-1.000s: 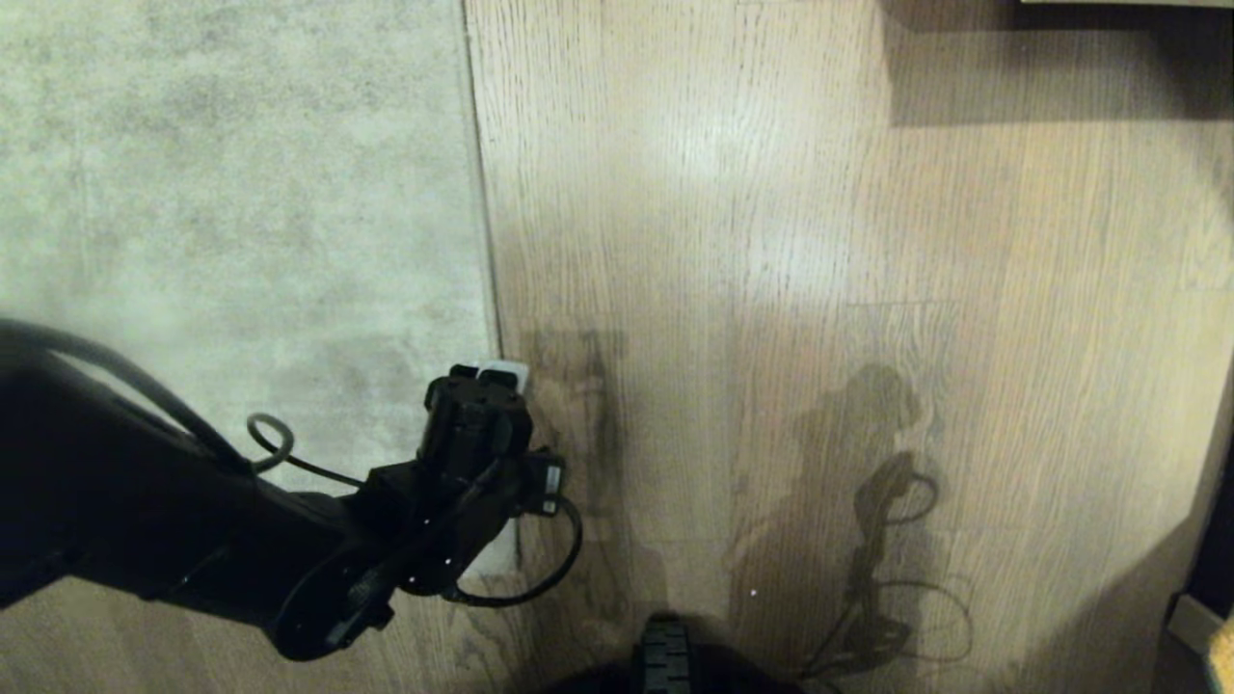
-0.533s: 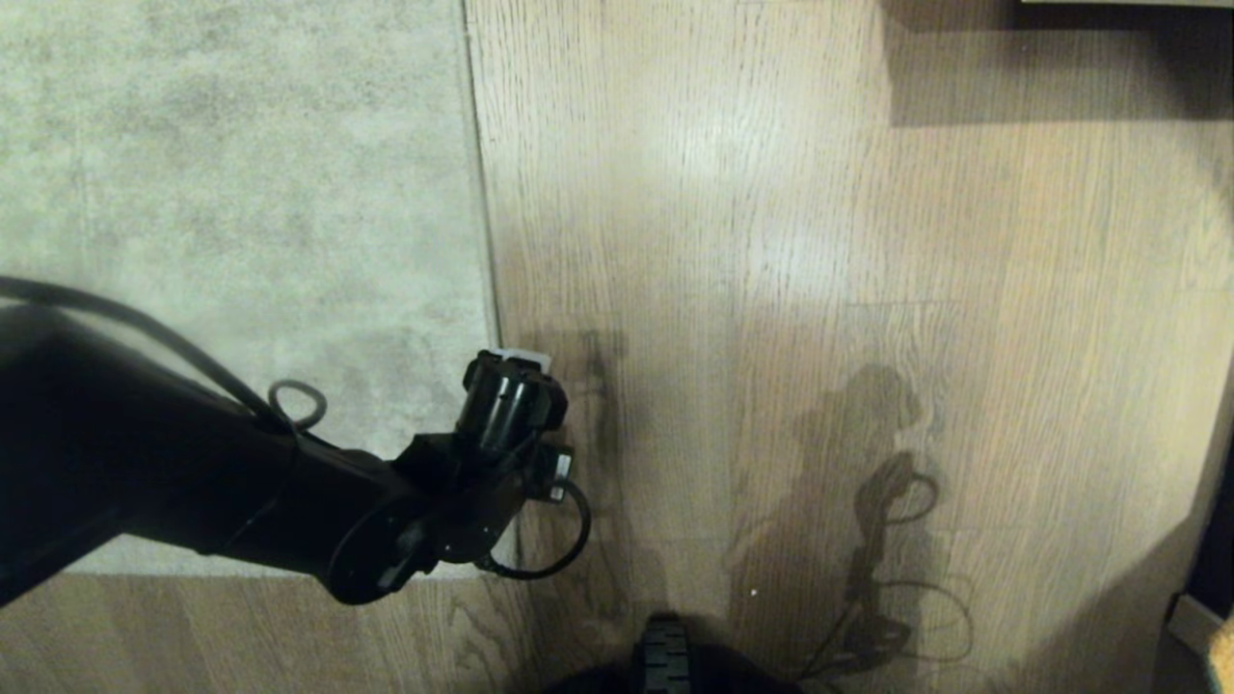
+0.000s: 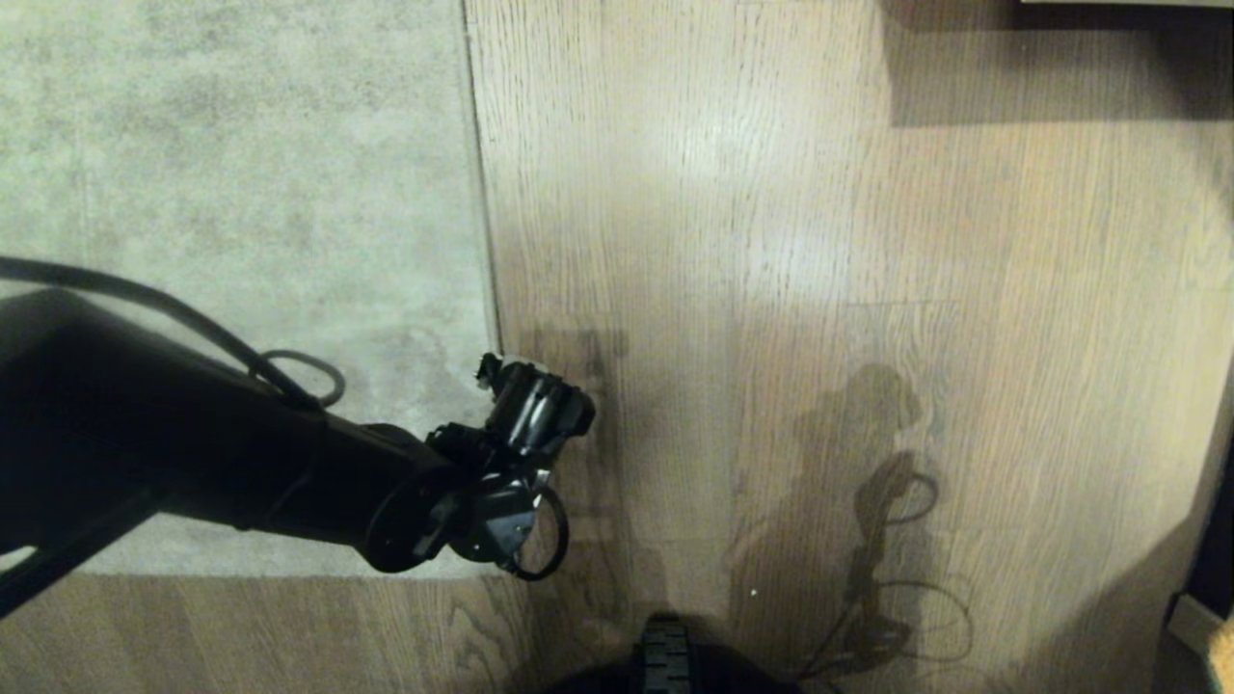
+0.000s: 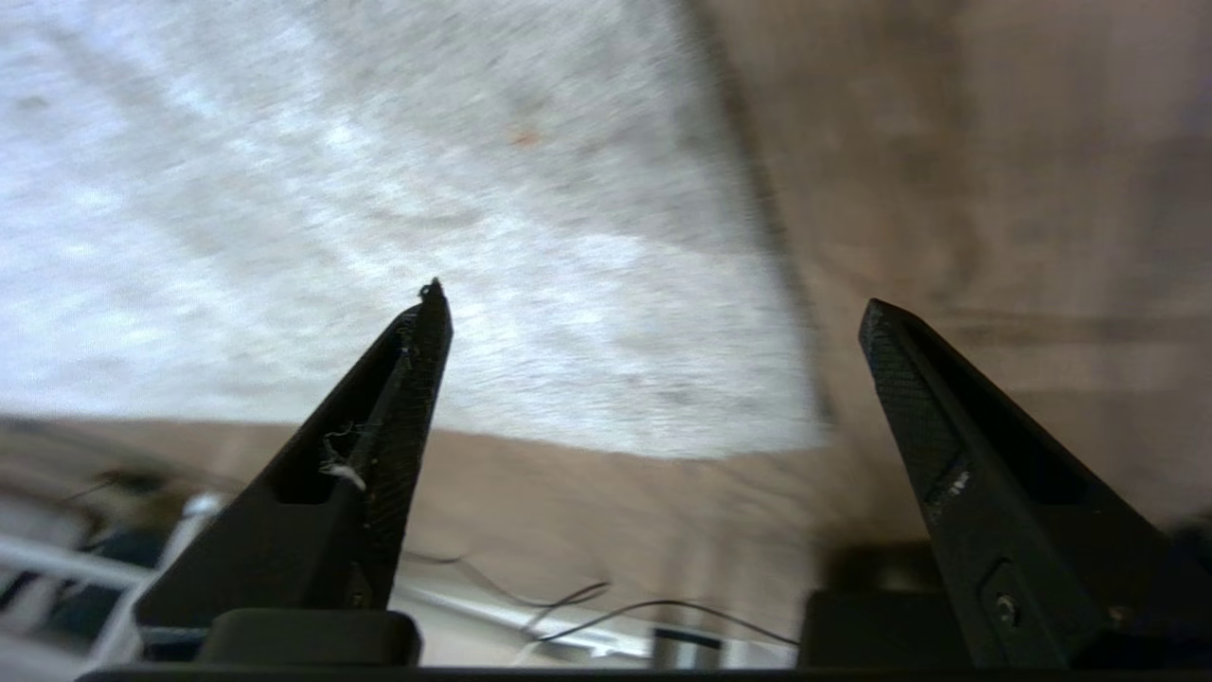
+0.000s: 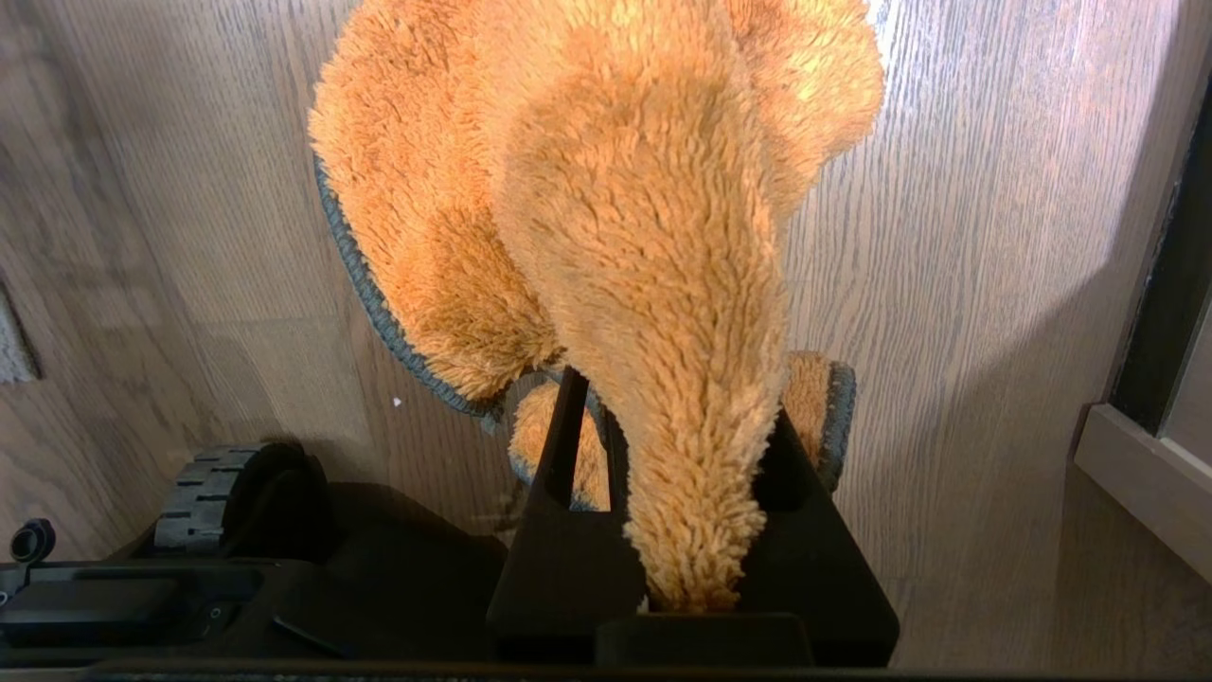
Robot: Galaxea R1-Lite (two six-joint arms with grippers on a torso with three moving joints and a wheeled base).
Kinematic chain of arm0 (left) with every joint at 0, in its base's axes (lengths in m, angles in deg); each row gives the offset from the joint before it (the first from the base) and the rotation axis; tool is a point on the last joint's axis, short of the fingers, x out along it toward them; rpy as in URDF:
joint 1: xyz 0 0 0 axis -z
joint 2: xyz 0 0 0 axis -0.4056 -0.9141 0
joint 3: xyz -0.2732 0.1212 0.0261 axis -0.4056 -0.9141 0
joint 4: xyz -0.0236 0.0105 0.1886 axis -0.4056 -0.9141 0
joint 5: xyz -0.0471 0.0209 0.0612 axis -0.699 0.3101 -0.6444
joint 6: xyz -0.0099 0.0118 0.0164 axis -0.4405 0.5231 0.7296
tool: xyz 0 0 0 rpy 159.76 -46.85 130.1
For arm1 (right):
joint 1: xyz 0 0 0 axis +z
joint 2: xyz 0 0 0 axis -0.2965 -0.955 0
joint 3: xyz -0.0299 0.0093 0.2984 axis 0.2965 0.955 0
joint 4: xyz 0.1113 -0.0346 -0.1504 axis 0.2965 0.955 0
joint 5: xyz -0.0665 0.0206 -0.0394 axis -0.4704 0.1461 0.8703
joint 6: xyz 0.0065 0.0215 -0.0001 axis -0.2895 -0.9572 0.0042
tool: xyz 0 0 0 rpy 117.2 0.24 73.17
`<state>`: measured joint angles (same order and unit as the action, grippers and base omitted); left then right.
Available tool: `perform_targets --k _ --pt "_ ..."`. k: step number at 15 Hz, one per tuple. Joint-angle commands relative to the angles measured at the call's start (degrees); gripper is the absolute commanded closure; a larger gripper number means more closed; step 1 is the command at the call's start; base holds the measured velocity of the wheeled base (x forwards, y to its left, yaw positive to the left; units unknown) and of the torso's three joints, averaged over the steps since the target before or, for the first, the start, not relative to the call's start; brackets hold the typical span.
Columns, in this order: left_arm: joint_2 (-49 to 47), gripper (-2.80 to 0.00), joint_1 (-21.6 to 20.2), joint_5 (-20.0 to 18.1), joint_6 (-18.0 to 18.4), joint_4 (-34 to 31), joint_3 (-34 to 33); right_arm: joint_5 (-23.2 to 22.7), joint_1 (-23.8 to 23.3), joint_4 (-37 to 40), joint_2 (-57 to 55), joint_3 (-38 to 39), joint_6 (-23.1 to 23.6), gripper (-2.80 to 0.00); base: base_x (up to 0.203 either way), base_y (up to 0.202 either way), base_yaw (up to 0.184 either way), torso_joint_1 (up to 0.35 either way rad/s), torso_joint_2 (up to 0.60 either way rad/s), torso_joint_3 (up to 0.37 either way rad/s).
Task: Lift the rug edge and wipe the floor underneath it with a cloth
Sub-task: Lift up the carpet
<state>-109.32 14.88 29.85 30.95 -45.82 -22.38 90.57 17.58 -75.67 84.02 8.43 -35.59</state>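
L gripper point(image 4: 653, 313) is spread wide w/ nothing between the jaws, hanging just over the rug edge point(image 3: 479, 241) near the rug's square corner; rug lies flat on the floor point(image 3: 819, 241), nothing lifted. R gripper point(image 5: 663, 455) is clamped on the cloth point(image 5: 606, 218), orange fuzzy rag bunched and sticking out past the fingers, off to the side of the rug corner over bare planks, out of head view. Step in hand, imo: get a bite on the edge. To do it well: bring one finger under the border right at the corner, other on top of pile, close fully, then peel up and back toward the rug's middle so enough floor is exposed for the R arm to sweep. Low pile + thin border means little to catch, so go in shallow, almost level w/ the floor. Surface: wood-grain planks w/ slight sheen, arm shadows beside the rug corner. Room: dark furniture base far side of floor from the rug.
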Motion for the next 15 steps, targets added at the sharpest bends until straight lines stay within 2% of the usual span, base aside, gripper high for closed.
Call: perform_targets --k 1,4,8,15 --pt "-2.2 -2.8 -0.3 2.3 0.0 0.2 0.2 0.0 0.0 0.0 -0.1 0.0 -0.1 0.0 0.0 0.0 0.0 0.0 0.0 0.0" --pt "-6.8 -2.8 -1.5 6.4 -0.3 3.6 1.5 0.0 0.0 0.0 -0.1 0.0 0.0 0.0 0.0 0.0 0.0 0.0 0.0 0.0" --pt "-11.5 -2.8 -2.4 6.7 -0.2 10.0 4.5 0.0 0.0 0.0 -0.1 0.0 0.0 0.0 0.0 0.0 0.0 0.0 0.0 0.0" --pt "-12.1 -2.8 -4.3 9.1 2.6 10.7 5.2 0.0 0.0 0.0 0.0 0.0 0.0 0.0 0.0 0.0 0.0 0.0 0.0 0.0"
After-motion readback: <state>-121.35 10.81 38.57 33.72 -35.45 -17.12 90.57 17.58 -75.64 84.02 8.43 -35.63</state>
